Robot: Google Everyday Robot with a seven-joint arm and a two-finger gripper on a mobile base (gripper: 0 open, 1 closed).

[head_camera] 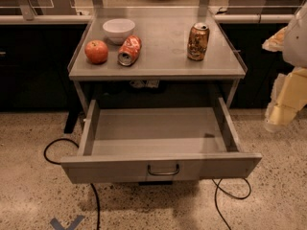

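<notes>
just right of the drawer (pixel 120 169) hangs the gripper (pixel 280 115), open and empty; a can (pixel 198 41) stands above.

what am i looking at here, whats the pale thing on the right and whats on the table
The pale shape at the right edge is a robot's arm. At its lower end is the gripper, its two-finger hand, hanging just right of the open drawer and apart from it. I see nothing in the gripper. The one picture looks down on a grey table from the front. On the table are a white bowl, an apple, a red can lying on its side next to the apple, and an upright can farther right.
</notes>
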